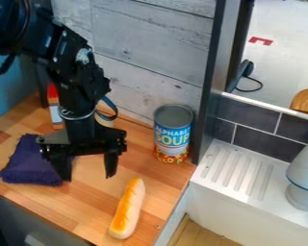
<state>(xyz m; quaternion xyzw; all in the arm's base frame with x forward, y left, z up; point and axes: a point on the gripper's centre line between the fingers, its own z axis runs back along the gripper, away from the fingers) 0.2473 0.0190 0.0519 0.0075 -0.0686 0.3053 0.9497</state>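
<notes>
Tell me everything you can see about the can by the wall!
The can stands upright on the wooden counter, near the grey plank wall. It's round and looks like metal, with a grey top and a thin rim. Its label is blue with big letters, and orange and yellow bits lower down. The gripper is off to one side, not touching it.

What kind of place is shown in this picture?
Probably a toy kitchen: there is a wooden counter, a soup can near the wall, and a white sink unit with a ridged drainboard.
</notes>
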